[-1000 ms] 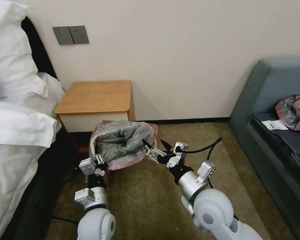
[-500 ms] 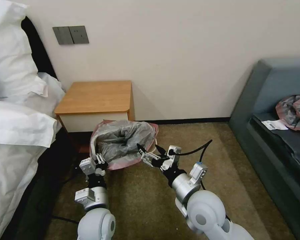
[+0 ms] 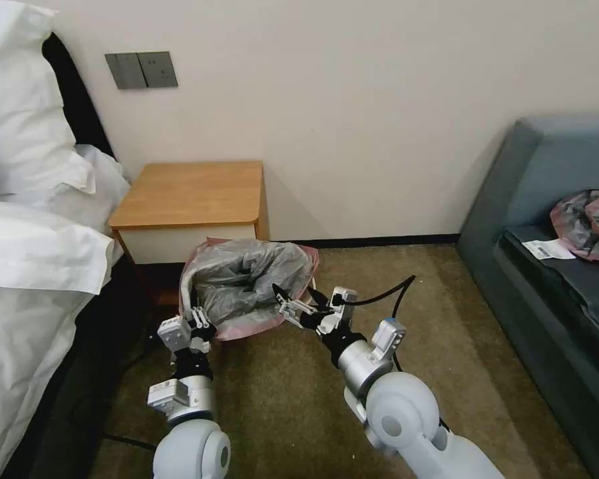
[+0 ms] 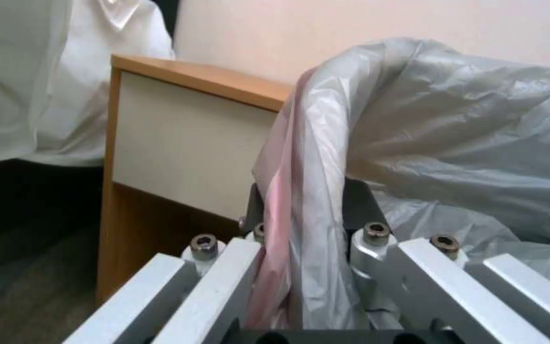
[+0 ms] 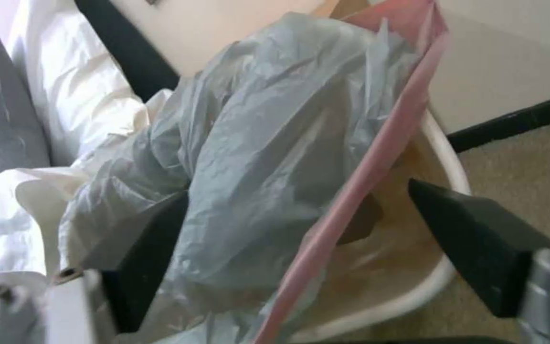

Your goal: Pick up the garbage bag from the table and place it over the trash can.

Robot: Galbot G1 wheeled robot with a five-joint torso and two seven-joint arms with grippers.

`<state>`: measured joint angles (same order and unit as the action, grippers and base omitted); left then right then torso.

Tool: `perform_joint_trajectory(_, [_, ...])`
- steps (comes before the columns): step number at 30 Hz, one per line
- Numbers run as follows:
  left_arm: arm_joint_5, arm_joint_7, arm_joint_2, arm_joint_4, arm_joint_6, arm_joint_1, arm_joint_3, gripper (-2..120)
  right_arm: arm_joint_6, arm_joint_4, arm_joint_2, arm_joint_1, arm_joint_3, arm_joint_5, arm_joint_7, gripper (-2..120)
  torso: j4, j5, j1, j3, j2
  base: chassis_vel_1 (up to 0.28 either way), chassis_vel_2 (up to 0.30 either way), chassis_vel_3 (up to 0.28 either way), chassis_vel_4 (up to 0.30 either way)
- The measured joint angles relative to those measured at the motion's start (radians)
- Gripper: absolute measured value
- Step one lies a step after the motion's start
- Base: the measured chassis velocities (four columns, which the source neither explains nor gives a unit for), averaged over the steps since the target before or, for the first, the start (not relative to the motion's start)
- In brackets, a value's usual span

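The garbage bag (image 3: 246, 283), pink outside and grey inside, hangs open over the trash can on the carpet in front of the table (image 3: 190, 193). The trash can's beige rim (image 5: 456, 167) shows beside the bag's pink edge. My left gripper (image 3: 196, 324) is shut on the bag's near left rim (image 4: 307, 191). My right gripper (image 3: 294, 297) is open at the near right rim. One black finger (image 5: 148, 258) is inside the bag and the other finger (image 5: 472, 243) is outside it, with the pink edge running between them.
A bed with white bedding (image 3: 33, 253) lies close on the left. A grey-blue sofa (image 3: 552, 199) stands on the right, carrying another pink-grey bundle (image 3: 589, 223) and a white label (image 3: 546, 249). Open carpet (image 3: 406, 279) lies between bin and sofa.
My right gripper has moved left and toward the bag, and its open fingers now straddle the bag's near right edge. The left gripper has kept its hold in place.
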<state>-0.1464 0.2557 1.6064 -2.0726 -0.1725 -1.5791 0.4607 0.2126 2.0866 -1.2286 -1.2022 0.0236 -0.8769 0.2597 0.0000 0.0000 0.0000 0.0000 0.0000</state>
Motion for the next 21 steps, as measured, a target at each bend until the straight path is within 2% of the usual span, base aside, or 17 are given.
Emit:
perform_joint_trajectory(5, [0.001, 0.0, 0.0, 0.0, 0.0, 0.0, 0.0, 7, -0.001, -0.003, 0.001, 0.001, -0.002, 0.001, 0.0, 78, 0.0, 0.0, 0.0, 0.0, 0.0, 0.0, 0.0, 0.0, 0.0])
perform_joint_trajectory(6, [0.001, 0.0, 0.0, 0.0, -0.001, 0.0, 0.0, 7, -0.003, -0.004, 0.002, 0.001, -0.003, 0.003, 0.0, 68, 0.0, 0.0, 0.0, 0.0, 0.0, 0.0, 0.0, 0.0, 0.0])
perform_joint_trajectory(9, [0.001, 0.0, 0.0, 0.0, -0.001, 0.001, 0.0, 7, -0.005, -0.004, 0.003, 0.001, -0.004, 0.004, -0.001, 60, 0.0, 0.0, 0.0, 0.0, 0.0, 0.0, 0.0, 0.0, 0.0])
perform_joint_trajectory(11, [0.001, 0.0, 0.0, 0.001, -0.001, 0.003, 0.0, 7, -0.009, -0.008, 0.003, 0.002, -0.007, 0.01, -0.004, 46, 0.0, 0.0, 0.0, 0.0, 0.0, 0.0, 0.0, 0.0, 0.0])
perform_joint_trajectory(13, [0.001, 0.0, 0.0, 0.002, -0.001, 0.004, 0.0, 7, -0.01, -0.009, 0.002, 0.002, -0.007, 0.013, -0.006, 43, 0.0, 0.0, 0.0, 0.0, 0.0, 0.0, 0.0, 0.0, 0.0])
perform_joint_trajectory(15, [0.001, 0.0, 0.0, 0.004, -0.001, 0.004, 0.001, 7, -0.013, -0.01, 0.002, 0.003, -0.008, 0.02, -0.01, 33, 0.0, 0.0, 0.0, 0.0, 0.0, 0.0, 0.0, 0.0, 0.0])
perform_joint_trajectory(16, [0.001, 0.0, 0.0, 0.004, -0.001, 0.004, 0.001, 7, -0.013, -0.01, 0.002, 0.003, -0.008, 0.02, -0.01, 33, 0.0, 0.0, 0.0, 0.0, 0.0, 0.0, 0.0, 0.0, 0.0])
perform_joint_trajectory(19, [0.001, 0.0, -0.001, 0.004, -0.001, 0.005, 0.002, 7, -0.018, -0.013, 0.002, 0.003, -0.008, 0.027, -0.014, 18, 0.0, 0.0, 0.0, 0.0, 0.0, 0.0, 0.0, 0.0, 0.0])
perform_joint_trajectory(20, [0.001, 0.0, -0.001, 0.004, -0.001, 0.005, 0.002, 7, -0.018, -0.013, 0.002, 0.003, -0.008, 0.027, -0.014, 18, 0.0, 0.0, 0.0, 0.0, 0.0, 0.0, 0.0, 0.0, 0.0])
perform_joint_trajectory(21, [0.001, 0.0, -0.001, 0.004, -0.001, 0.005, 0.003, 7, -0.018, -0.013, 0.002, 0.003, -0.008, 0.028, -0.014, 14, 0.0, 0.0, 0.0, 0.0, 0.0, 0.0, 0.0, 0.0, 0.0])
